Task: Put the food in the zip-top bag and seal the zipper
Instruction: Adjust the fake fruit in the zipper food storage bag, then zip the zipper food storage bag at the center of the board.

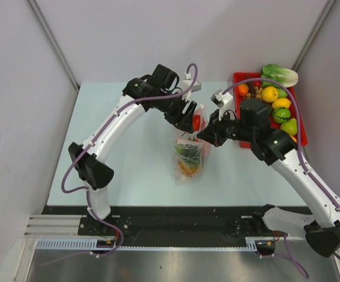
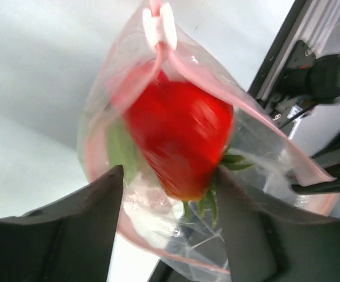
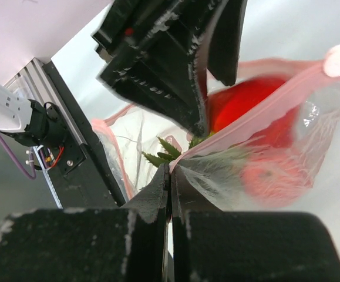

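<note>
Evidently right gripper (image 3: 171,174) pinches zip-top bag (image 2: 99,117) rim, holding mouth wide; left gripper (image 2: 170,173) jaws parted, releasing blurred red bell pepper inside.

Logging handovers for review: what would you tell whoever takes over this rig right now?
Left gripper: open, fingers apart over the mouth of the zip-top bag.
Right gripper: shut on the zipper edge, holding the bag open.
A red bell pepper sits in the mouth; green and orange food lies at the bottom.
To do: more food on the red tray, then seal the zipper.
</note>
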